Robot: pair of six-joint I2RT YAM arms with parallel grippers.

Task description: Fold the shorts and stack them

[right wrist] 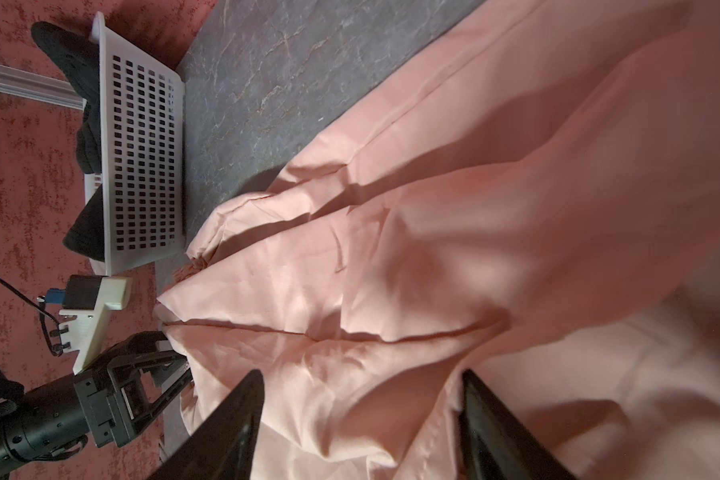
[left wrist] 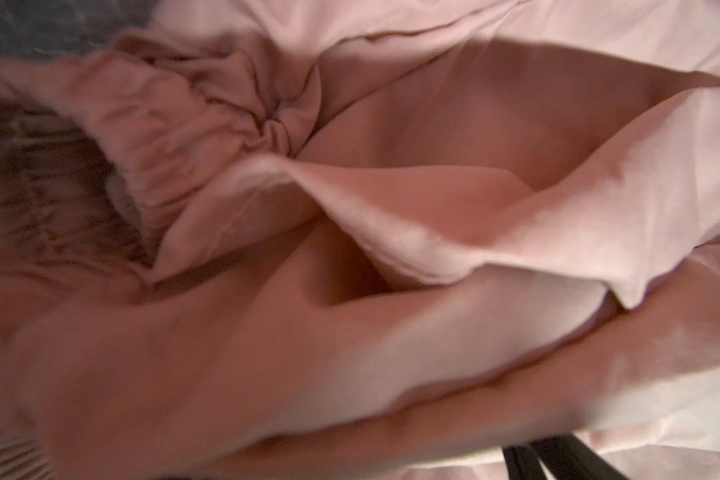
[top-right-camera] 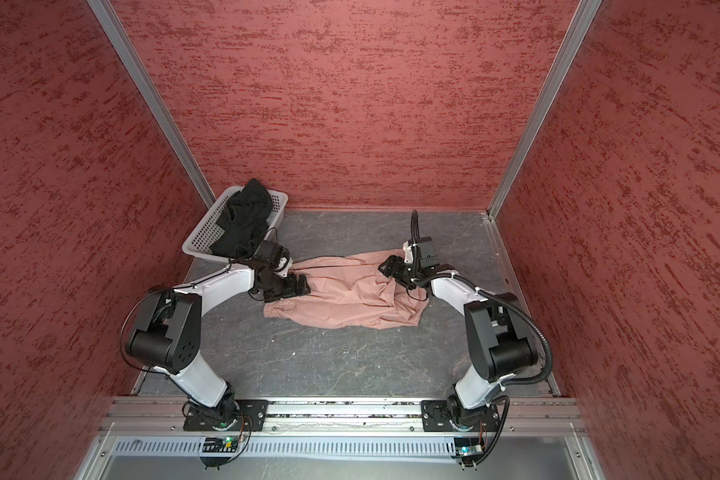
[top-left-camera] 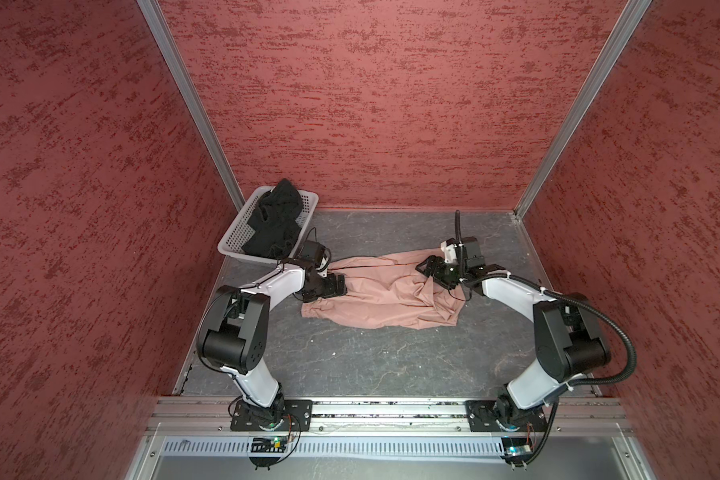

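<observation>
While the pink shorts (top-left-camera: 383, 299) (top-right-camera: 350, 299) lie rumpled across the middle of the grey tabletop (top-left-camera: 350, 365) in both top views, my left gripper (top-left-camera: 341, 286) (top-right-camera: 306, 286) sits low at their left end. My right gripper (top-left-camera: 421, 268) (top-right-camera: 385, 266) hangs over their right end, where the cloth bunches into folds. The black shorts (top-left-camera: 277, 220) (top-right-camera: 246, 220) are heaped in the white basket (top-left-camera: 235, 237) (top-right-camera: 200, 237) at the far left corner, just behind my left wrist.

From my left wrist I see almost nothing but pink shorts (left wrist: 433, 208), close and blurred, with the gathered waistband (left wrist: 184, 137) crumpled to one side.

From my right wrist, my own two fingers stand wide apart, released, with the pink shorts (right wrist: 474, 249) swelling up between them but not pinched; the right gripper (right wrist: 362, 372) grasps nothing. Across the cloth, my left gripper (right wrist: 179, 361) has its jaws spread at the very edge of the fabric, also unclenched. Beyond it the basket (right wrist: 142, 166) stands on the tabletop with the black shorts (right wrist: 80, 62) spilling over its rim.
</observation>
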